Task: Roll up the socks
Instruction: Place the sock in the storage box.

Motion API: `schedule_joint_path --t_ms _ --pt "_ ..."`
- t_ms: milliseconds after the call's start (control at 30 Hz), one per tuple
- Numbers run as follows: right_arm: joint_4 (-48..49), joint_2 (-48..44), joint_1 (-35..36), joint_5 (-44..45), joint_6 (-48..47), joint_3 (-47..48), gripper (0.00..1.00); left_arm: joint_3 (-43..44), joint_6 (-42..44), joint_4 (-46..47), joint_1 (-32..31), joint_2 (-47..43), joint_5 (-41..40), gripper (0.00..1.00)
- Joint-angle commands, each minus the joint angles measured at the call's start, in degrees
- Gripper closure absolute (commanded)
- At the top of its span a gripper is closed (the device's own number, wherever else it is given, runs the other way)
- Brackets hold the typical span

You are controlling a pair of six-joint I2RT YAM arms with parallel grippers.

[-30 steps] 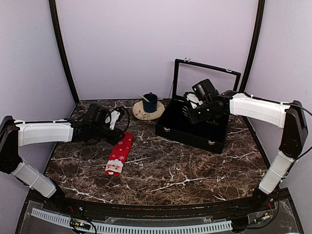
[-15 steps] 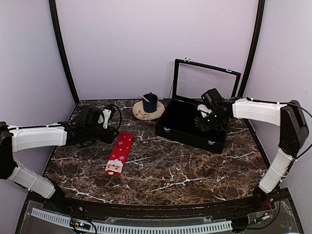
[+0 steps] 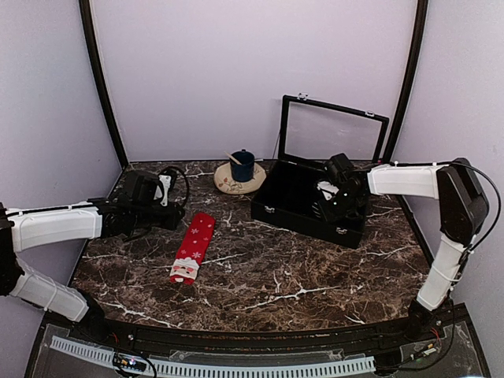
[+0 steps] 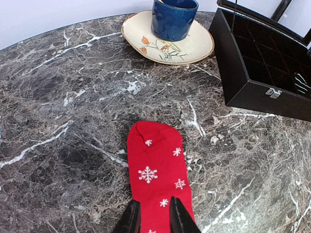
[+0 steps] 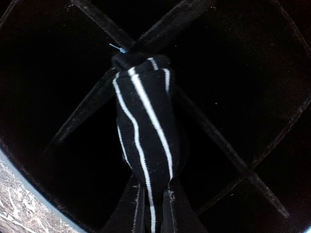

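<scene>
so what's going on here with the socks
Two robot arms are working on two different socks. The right tool is clamped on the black striped sock, bunched into a bundle, and holds it inside the black box, just over the dividers. The red sock lies flat on the table, not yet rolled. The left tool hangs near that sock's end with its jaws a little apart, gripping nothing.
</scene>
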Motion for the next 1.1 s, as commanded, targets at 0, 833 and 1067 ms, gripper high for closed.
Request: schedule_joint_path --t_ms 0,833,1067 --pt "-1.9 2.4 -0.7 -1.4 -0.1 -0.1 1.00 -1.5 -0.8 0.5 0.2 -2.7 -2.1 0.77" --pt "-11.0 13.5 -2.6 -0.7 -0.9 10.2 1.00 -1.7 -0.4 -0.1 0.3 -3.6 -1.9 0.77" --pt "-15.8 14.5 -3.1 0.8 -1.2 13.1 1.00 -1.7 0.3 -0.6 0.2 -4.0 -1.8 0.77"
